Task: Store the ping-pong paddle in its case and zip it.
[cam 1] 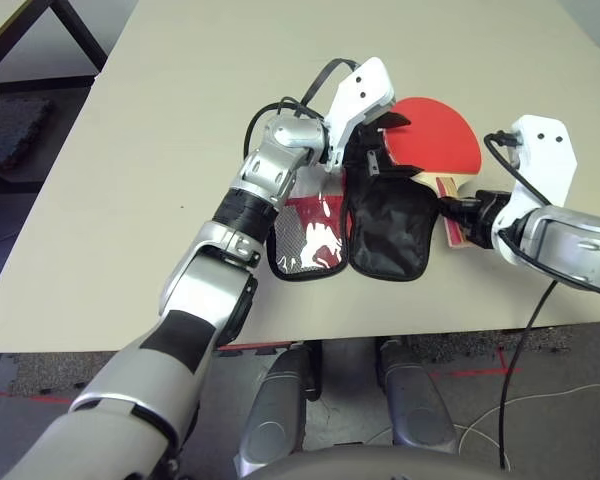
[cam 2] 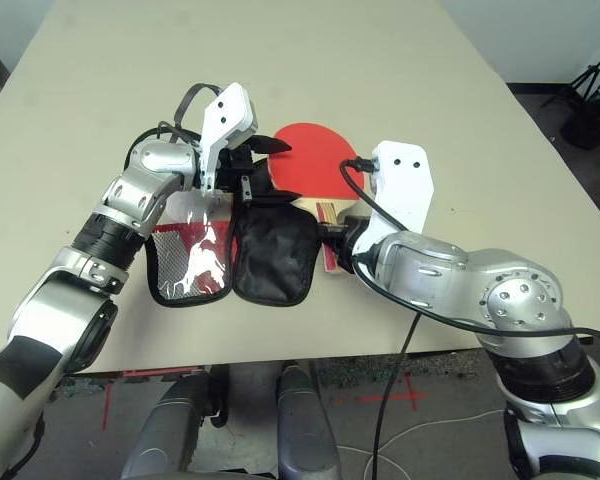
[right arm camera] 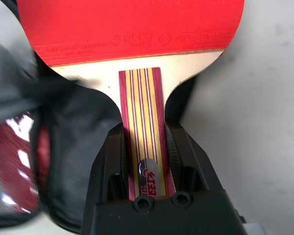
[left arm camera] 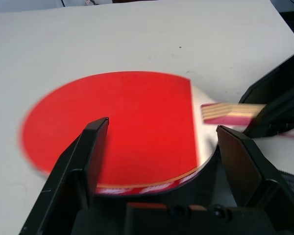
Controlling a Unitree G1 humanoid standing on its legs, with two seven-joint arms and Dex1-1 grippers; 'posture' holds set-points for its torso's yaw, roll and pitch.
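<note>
The ping-pong paddle (cam 1: 435,135) is held up with its red blade above the table, handle pointing toward me. My right gripper (right arm camera: 146,132) is shut on the striped wooden handle (right arm camera: 146,107). The case (cam 1: 388,232) lies unzipped and spread flat, black lining up on the right half, red mesh half (cam 1: 312,238) on the left, with its upper end under the blade's near edge. My left gripper (left arm camera: 162,126) hovers open over the case's top end, right beside the blade (left arm camera: 122,122), which sits in front of its spread fingers (left arm camera: 83,161).
The beige table (cam 1: 180,120) has bare room to the left and behind the paddle. Its front edge (cam 1: 410,322) runs just below the case. My right wrist's white housing (cam 1: 546,160) and black cables (cam 1: 510,170) stand right of the handle.
</note>
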